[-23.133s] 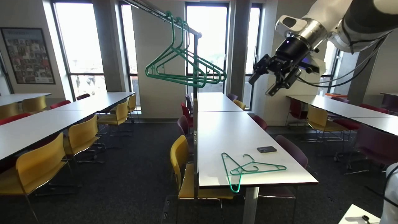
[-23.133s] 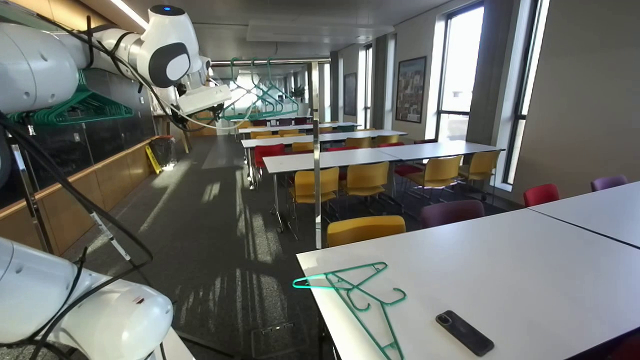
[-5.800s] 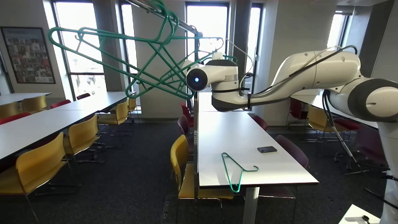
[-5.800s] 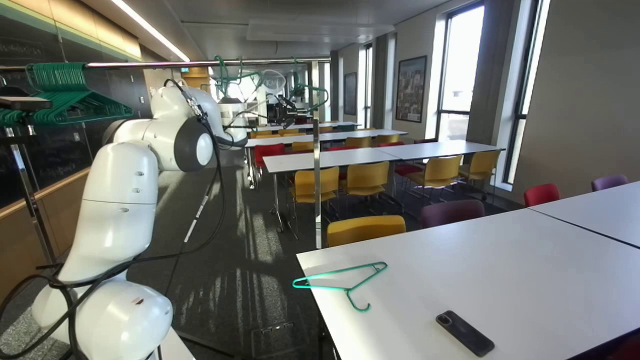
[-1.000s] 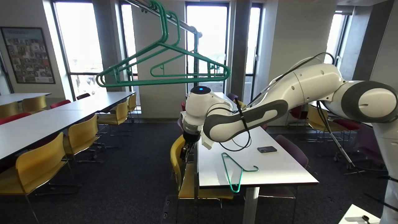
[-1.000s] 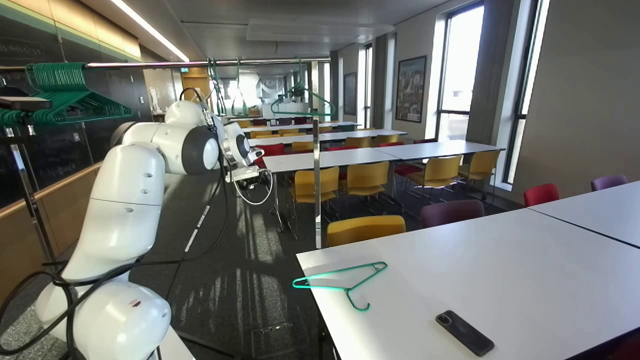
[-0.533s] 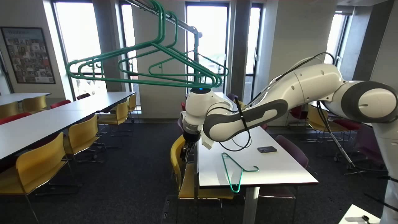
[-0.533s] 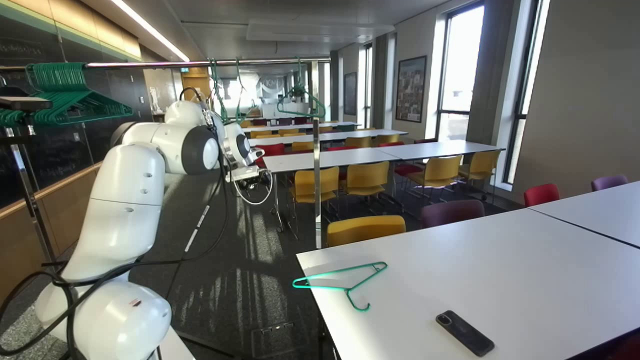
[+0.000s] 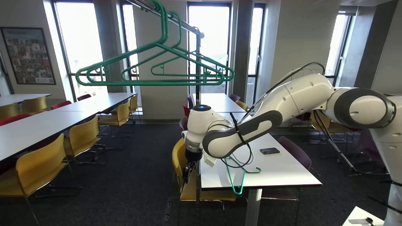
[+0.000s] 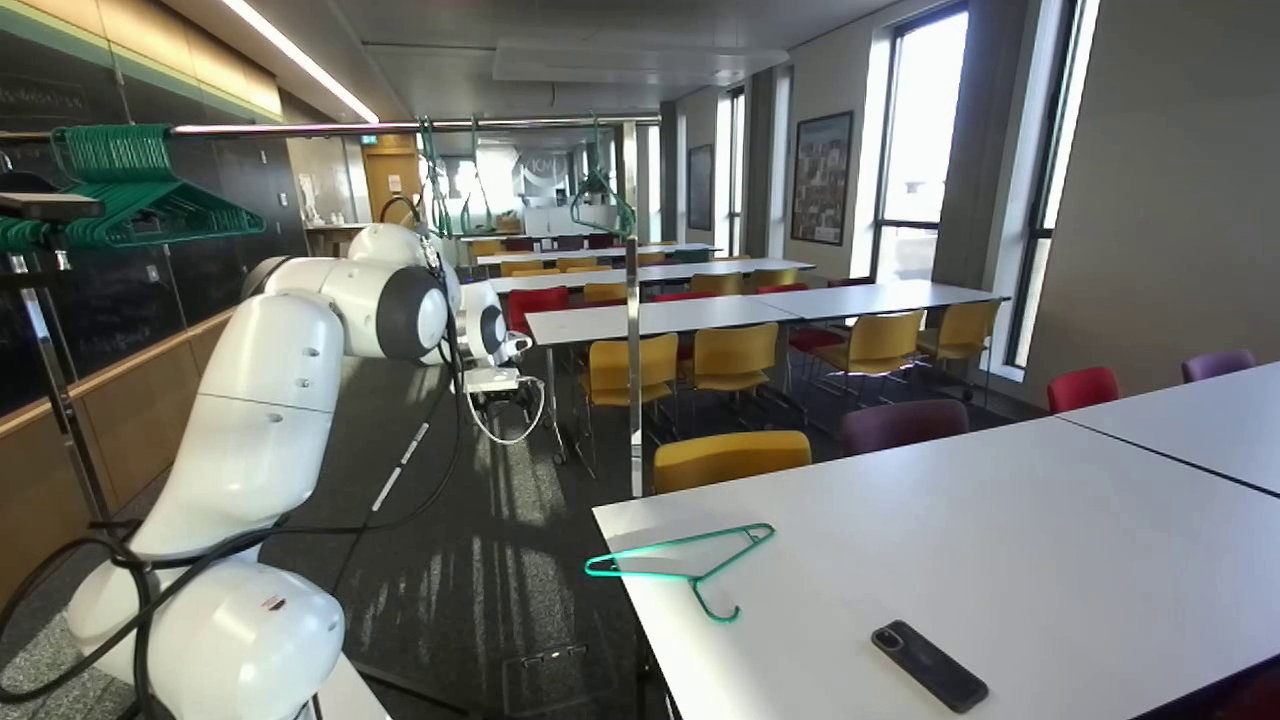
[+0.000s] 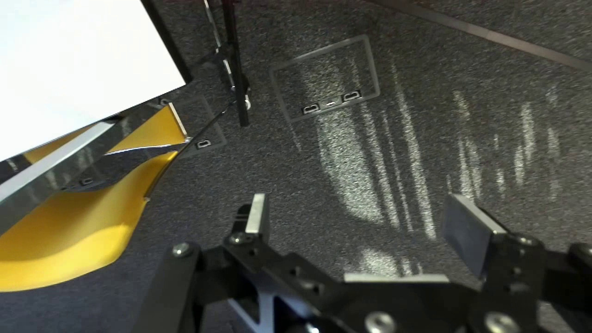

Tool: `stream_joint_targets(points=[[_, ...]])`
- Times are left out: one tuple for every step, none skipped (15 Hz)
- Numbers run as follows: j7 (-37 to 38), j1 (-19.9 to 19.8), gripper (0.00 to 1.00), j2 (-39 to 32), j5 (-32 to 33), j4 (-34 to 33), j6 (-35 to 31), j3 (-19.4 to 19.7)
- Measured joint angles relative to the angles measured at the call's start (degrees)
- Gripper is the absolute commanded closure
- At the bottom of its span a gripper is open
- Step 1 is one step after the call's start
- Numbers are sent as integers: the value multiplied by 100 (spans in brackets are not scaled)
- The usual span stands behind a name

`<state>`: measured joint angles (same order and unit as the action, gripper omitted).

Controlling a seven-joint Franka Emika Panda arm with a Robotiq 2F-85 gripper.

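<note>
Out beyond the long edge of the bench (image 10: 980, 520) hangs the gripper (image 11: 357, 217), pointing down, jaws spread wide, dark carpet (image 11: 296, 185) showing between them! Crowded on the bench side: a metal post (image 11: 60, 169) and a yellow chair (image 11: 92, 222) stand along that edge. Away from the bench's corner, the carpet stretches wide. And there's the loose hanger (image 10: 694, 580): slim, green, lying flat on the bench, one tip poking over the end edge, curled hook pointing away from the chair's side of the bench. A dark phone (image 10: 930, 665) lies on the bench, farther in from that end. And up above bench level, more green hangers (image 9: 147, 83) dangle from a shiny rail (image 10: 300, 129)!
</note>
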<state>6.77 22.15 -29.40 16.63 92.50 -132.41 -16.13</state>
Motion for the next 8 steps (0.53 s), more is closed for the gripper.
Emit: stream_joint_targets(points=[[-143, 22, 0, -64, -140, 122, -135, -39], [-289, 54, 0, -113, -234, 229, -229, -98], [-421, 105, 0, -155, -271, 321, -292, -161], [-545, 172, 0, -178, -276, 401, -315, -218], [-680, 262, 0, -181, -275, 459, -316, -263], [-826, 360, 0, -176, -269, 495, -316, -313], [-985, 454, 0, -162, -259, 518, -316, -373], [-1121, 552, 0, -132, -230, 525, -315, -426]])
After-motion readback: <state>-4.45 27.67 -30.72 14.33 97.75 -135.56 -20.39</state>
